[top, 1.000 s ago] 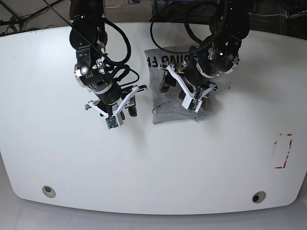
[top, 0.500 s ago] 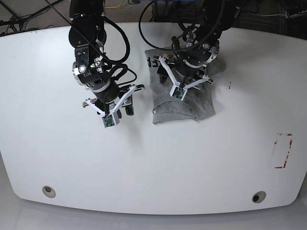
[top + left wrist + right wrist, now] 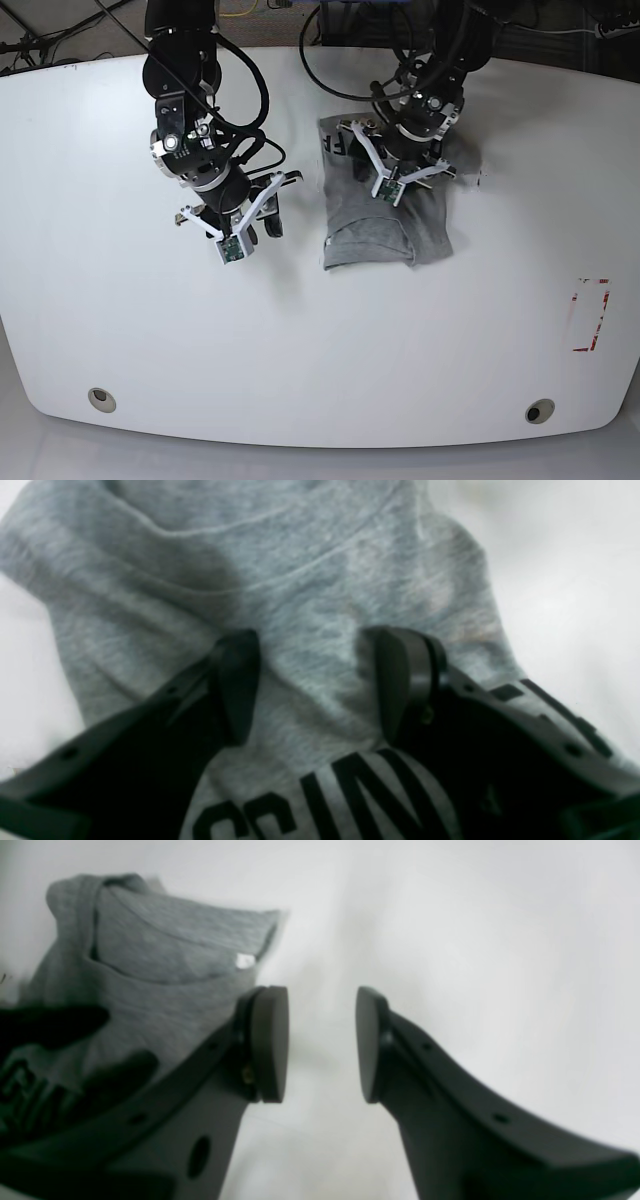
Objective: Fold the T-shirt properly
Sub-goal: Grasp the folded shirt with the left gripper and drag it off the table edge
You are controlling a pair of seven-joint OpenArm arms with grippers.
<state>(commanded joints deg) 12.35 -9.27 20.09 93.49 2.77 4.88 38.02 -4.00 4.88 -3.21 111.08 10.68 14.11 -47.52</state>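
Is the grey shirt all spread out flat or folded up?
Folded up. The T-shirt lies as a compact, wrinkly bundle, no sleeves spread, lettering partly tucked under.

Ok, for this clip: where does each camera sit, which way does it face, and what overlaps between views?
Base: high above the white table, looking down on both arms and the T-shirt.
Left wrist: on the left arm, facing down past the open left gripper onto the grey fabric and its lettering.
Right wrist: on the right arm, looking past the open right gripper at bare table, the T-shirt at the picture's left.
Shared: all three show the T-shirt.
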